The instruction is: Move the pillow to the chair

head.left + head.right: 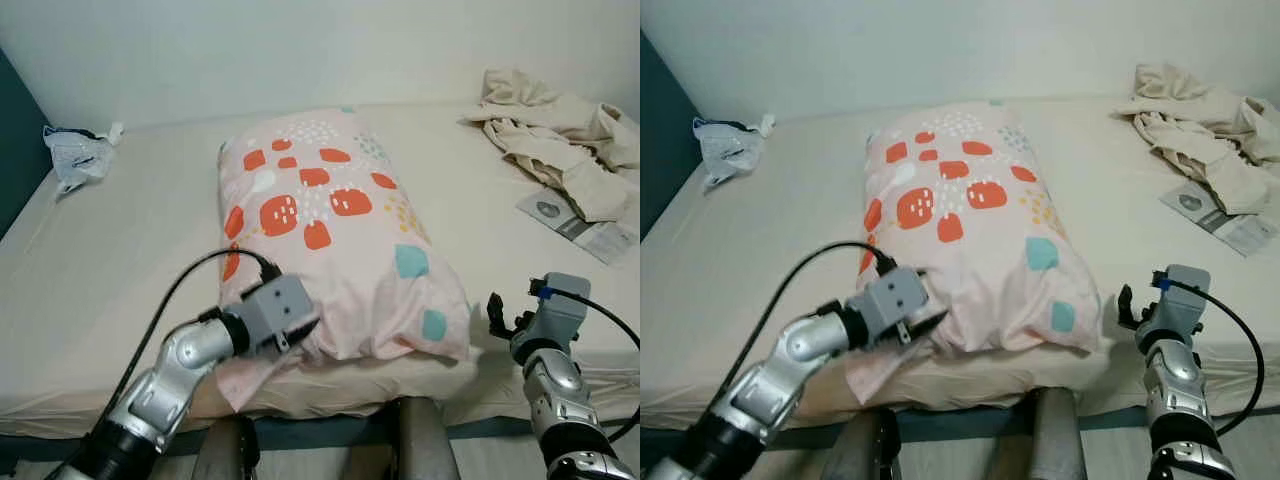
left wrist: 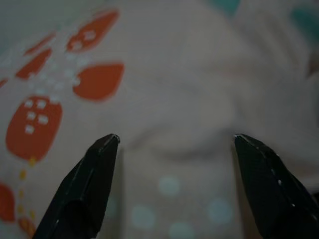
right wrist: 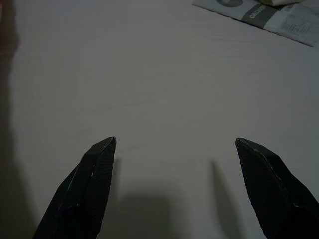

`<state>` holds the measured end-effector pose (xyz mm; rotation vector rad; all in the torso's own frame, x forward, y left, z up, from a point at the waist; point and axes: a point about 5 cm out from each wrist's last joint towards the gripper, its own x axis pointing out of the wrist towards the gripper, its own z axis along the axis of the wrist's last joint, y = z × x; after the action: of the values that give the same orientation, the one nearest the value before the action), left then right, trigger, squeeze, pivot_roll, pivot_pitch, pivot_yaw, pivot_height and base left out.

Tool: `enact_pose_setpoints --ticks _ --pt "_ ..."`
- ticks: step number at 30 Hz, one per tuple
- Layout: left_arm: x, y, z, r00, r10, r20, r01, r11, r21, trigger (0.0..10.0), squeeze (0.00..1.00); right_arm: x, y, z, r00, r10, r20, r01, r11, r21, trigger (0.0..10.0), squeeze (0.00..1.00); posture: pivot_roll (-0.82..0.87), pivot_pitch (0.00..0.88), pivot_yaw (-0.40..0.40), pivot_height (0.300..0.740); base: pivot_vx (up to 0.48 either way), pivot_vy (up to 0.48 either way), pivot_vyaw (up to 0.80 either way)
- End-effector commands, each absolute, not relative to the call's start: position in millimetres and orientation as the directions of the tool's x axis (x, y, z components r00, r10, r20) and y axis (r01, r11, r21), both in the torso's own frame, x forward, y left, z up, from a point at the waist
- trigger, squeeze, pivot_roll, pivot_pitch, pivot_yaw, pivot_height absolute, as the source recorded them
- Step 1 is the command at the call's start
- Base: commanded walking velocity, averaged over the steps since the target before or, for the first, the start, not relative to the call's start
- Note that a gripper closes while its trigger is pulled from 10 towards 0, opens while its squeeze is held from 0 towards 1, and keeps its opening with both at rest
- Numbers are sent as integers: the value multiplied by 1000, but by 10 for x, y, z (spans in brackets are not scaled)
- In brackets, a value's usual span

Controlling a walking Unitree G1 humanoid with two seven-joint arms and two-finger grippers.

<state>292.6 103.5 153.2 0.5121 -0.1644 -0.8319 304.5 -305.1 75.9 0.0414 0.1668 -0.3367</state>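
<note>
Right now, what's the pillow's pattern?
Pale pink pillow with orange-red blobs, white dots and a few teal patches; clearest in the left eye view.

Pillow (image 1: 335,235) lies lengthwise mid-bed, its near end at the bed (image 1: 120,270) front edge. Left gripper (image 2: 174,144), fingers spread, sits against the pillow's near-left corner. Right gripper (image 3: 174,144), fingers apart, is over bare sheet beside the near-right corner. Open sheet on both flanks. Obstacles: crumpled cloth (image 1: 560,140) and leaflet (image 1: 585,225) at far-right, plastic bag (image 1: 80,150) at far-left corner.
</note>
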Motion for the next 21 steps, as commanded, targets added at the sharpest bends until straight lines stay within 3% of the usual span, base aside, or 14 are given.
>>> enact_pose_setpoints --ticks 1,10,13,18,21 --pt "2865 947 1512 624 -778 -66 705 525 477 10000 0 3048 -3033 736 929 -325 -175 334 942 23 10000 0 63 143 28 581 0 0 0" --pt "2800 385 1314 515 -851 -100 786 423 450 10000 0 3112 -2972 760 934 -315 -171 325 945 34 10000 0 55 145 41 581 0 0 0" --pt "2806 354 1313 513 -853 -101 787 420 452 10000 0 3121 -2973 771 934 -316 -168 326 945 34 10000 0 54 145 42 581 0 0 0" --pt "3034 332 1369 666 -745 -42 595 497 632 10000 0 3158 -2980 824 935 -322 -150 331 943 40 10000 0 53 147 47 581 0 0 0" --pt "3124 389 1378 721 -692 -33 497 483 721 10000 0 3164 -2977 828 935 -322 -148 332 943 41 10000 0 54 147 47 581 0 0 0"
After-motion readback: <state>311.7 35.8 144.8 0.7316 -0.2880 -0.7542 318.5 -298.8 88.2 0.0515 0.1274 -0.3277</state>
